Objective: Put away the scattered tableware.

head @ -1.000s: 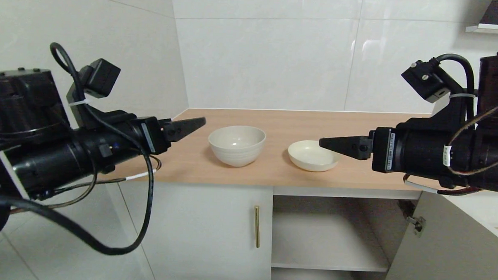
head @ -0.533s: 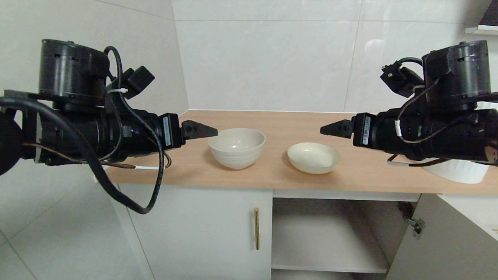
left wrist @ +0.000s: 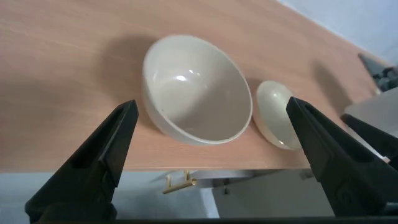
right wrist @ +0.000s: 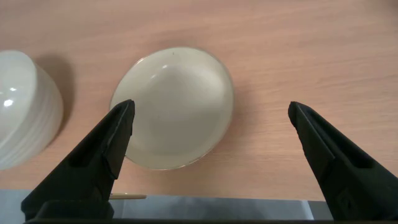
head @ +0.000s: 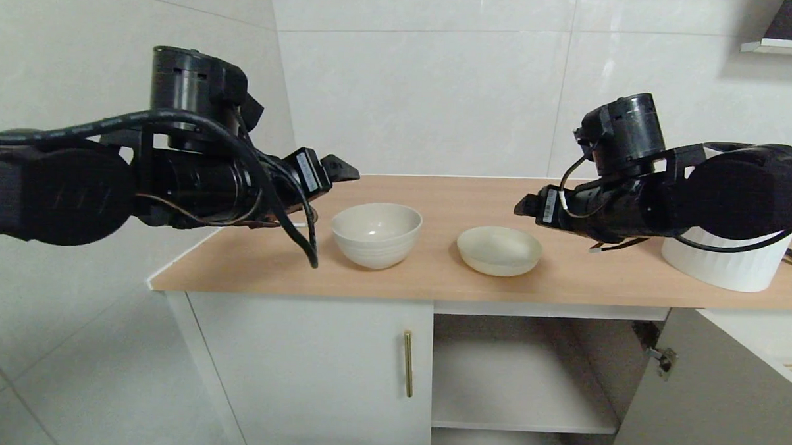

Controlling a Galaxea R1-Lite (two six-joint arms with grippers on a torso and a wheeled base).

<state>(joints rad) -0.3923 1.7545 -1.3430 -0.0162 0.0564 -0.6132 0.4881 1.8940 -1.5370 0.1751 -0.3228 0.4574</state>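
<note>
A deep white bowl (head: 376,233) and a shallow cream dish (head: 499,250) stand side by side on the wooden counter (head: 436,197). My left gripper (head: 342,171) hovers above and just left of the bowl. In the left wrist view the left gripper (left wrist: 211,104) is open, its fingers (left wrist: 115,149) straddling the bowl (left wrist: 186,74), with the dish (left wrist: 277,115) beside it. My right gripper (head: 523,206) hangs above the dish's right side. In the right wrist view the right gripper (right wrist: 210,107) is open wide over the dish (right wrist: 174,106), and the bowl (right wrist: 25,118) lies off to one side.
A white ribbed container (head: 730,264) stands on the counter at the right. Below the counter, the cabinet's right door (head: 693,391) hangs open on a bare shelf (head: 522,385). Its left door, with a brass handle (head: 407,361), is closed. Tiled walls enclose the back and left.
Both arms have stretched forward over the counter, bringing the left gripper above the bowl and the right above the dish. The bowl and the dish have not moved.
</note>
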